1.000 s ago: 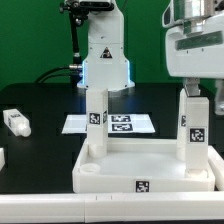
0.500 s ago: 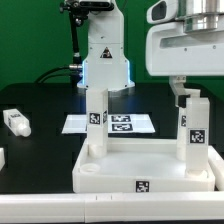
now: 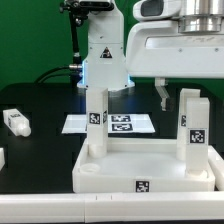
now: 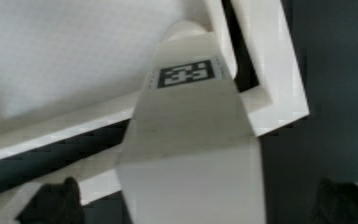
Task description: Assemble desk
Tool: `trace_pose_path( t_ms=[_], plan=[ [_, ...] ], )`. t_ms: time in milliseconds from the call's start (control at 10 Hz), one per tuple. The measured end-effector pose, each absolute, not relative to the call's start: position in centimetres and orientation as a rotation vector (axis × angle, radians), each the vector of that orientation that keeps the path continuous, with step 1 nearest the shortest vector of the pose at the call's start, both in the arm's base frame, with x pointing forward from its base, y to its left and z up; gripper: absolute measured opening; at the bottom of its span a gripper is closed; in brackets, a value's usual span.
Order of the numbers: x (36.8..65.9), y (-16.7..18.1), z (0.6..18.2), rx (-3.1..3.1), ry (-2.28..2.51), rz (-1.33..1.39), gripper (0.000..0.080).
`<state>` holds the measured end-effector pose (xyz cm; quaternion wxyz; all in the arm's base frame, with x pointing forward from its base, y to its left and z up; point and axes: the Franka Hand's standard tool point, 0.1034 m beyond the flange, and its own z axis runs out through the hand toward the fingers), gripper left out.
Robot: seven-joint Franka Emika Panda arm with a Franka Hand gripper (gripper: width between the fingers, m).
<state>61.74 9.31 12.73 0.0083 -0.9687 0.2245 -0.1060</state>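
Hand (image 4: 197, 204) wide open, empty; upright leg (image 3: 190, 125) in desk top (image 3: 105, 176) corner sits between jaws, untouched.

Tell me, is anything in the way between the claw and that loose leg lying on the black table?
Perhaps. The upright leg toward the exterior view's left of the desk top rises between the open gripper and the loose leg; depth is unclear, so passing above it looks safer.
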Motion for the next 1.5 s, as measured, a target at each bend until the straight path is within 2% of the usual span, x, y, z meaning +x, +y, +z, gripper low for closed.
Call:
trace_pose_path(
  t_ms=[100, 300, 400, 500, 1100, 1300, 1500],
  plan=[
    [61.75, 9.25, 12.73, -3.019, 0.73, -0.331, 0.0649],
    [61.75, 9.19, 12.7, -3.006, 0.772, -0.33, 0.0397],
    [61.74, 9.18, 12.66, -2.948, 0.935, -0.326, 0.0397],
    [61.73, 9.15, 12.64, -2.914, 1.019, -0.323, 0.0284],
    [62.54, 9.57, 12.4, -2.104, 2.142, -0.191, 0.0284],
    [62.5, 9.67, 12.3, -1.848, 2.327, -0.142, 0.0284],
    [62.5, 9.67, 12.3, -1.854, 2.324, -0.144, 0.0297]
  ],
)
